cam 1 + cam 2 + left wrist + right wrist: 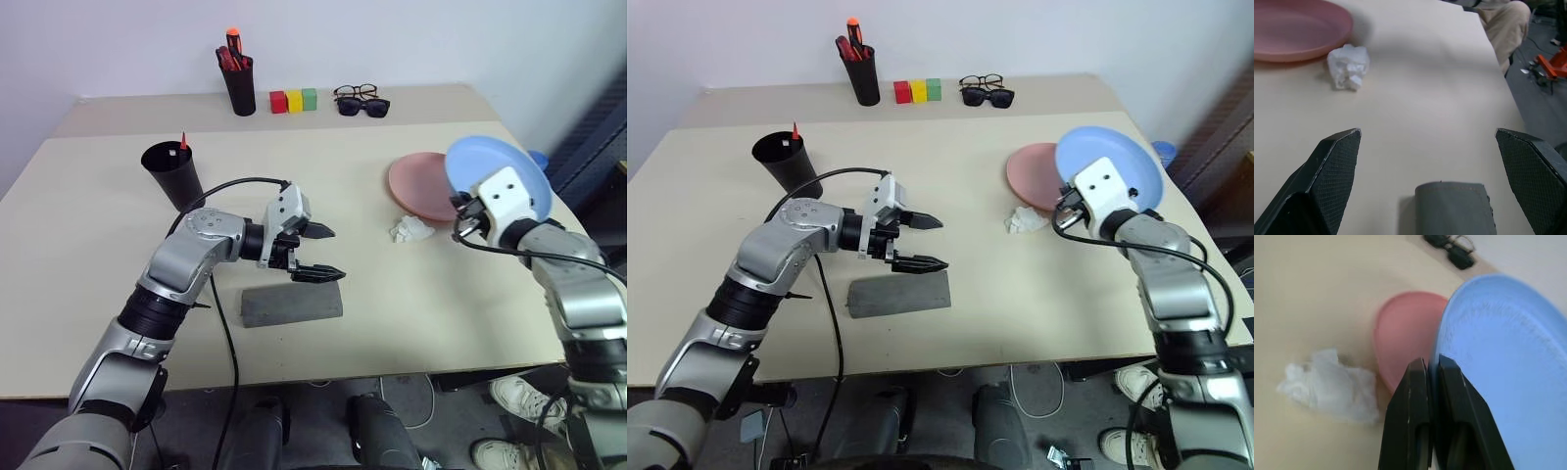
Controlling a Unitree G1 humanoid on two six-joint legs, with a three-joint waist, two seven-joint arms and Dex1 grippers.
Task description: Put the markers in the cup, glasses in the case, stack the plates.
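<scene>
The right end effector (1432, 377) is clenched on the rim of the blue plate (505, 171), holding it tilted up off the worktop (98, 225) just beside the pink plate (416, 186) — which lies flat, near a crumpled white tissue (411, 229). The left end effector (318, 253) hangs spread wide and empty over the grey case (291, 305) — the black cup (172, 174) stands behind it with a red-tipped marker (183, 141) inside.

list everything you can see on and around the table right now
blue plate: 1, light blue, lifted and tilted, rim in the right gripper
pink plate: 1, salmon, table right
crumpled tissue: 1, white, beside pink plate
case: 1, grey, table front
cup: 1, black, left, red-tipped marker inside
pen holder: 1, black, back, holds red and orange markers
blocks: 3, red, yellow, green, back
eyewear: 2 pairs, black, back
left gripper: open above case
right gripper: shut on blue plate
</scene>
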